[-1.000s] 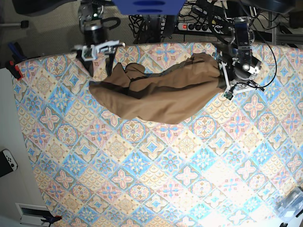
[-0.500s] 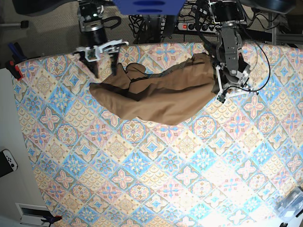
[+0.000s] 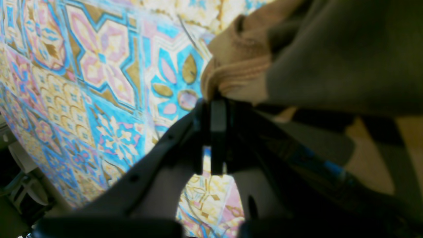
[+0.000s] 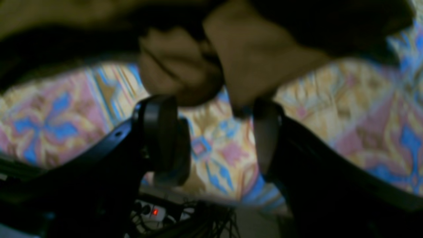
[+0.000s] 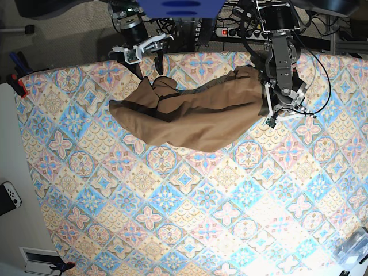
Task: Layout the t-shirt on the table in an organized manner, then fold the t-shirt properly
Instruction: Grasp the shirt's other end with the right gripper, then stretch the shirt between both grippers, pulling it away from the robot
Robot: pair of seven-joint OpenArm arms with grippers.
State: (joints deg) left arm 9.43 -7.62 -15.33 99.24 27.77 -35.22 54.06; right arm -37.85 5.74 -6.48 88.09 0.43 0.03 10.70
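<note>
The tan-brown t-shirt (image 5: pixel 195 118) lies crumpled near the back edge of the table (image 5: pixel 190 218). My left gripper (image 5: pixel 266 103) is at the shirt's right end. In the left wrist view the gripper (image 3: pixel 214 109) is shut on a ribbed edge of the shirt (image 3: pixel 238 71), above the patterned table (image 3: pixel 99 66). My right gripper (image 5: pixel 149 68) stands at the shirt's back left corner. In the right wrist view the gripper (image 4: pixel 214 132) is open, with folds of the shirt (image 4: pixel 251 56) just beyond its fingertips (image 4: pixel 162 132), over the table (image 4: pixel 66 125).
A power strip (image 5: pixel 233 31) with a red light and cables lies behind the table's back edge; it also shows in the right wrist view (image 4: pixel 153 211). A white controller (image 5: pixel 8 195) lies off the left edge. A clear plastic item (image 5: pixel 353 247) sits at the front right corner.
The right gripper moved right and toward the table's back edge, up to the shirt's back corner. The left arm shifted slightly at the shirt's right end. The shirt barely moved.
</note>
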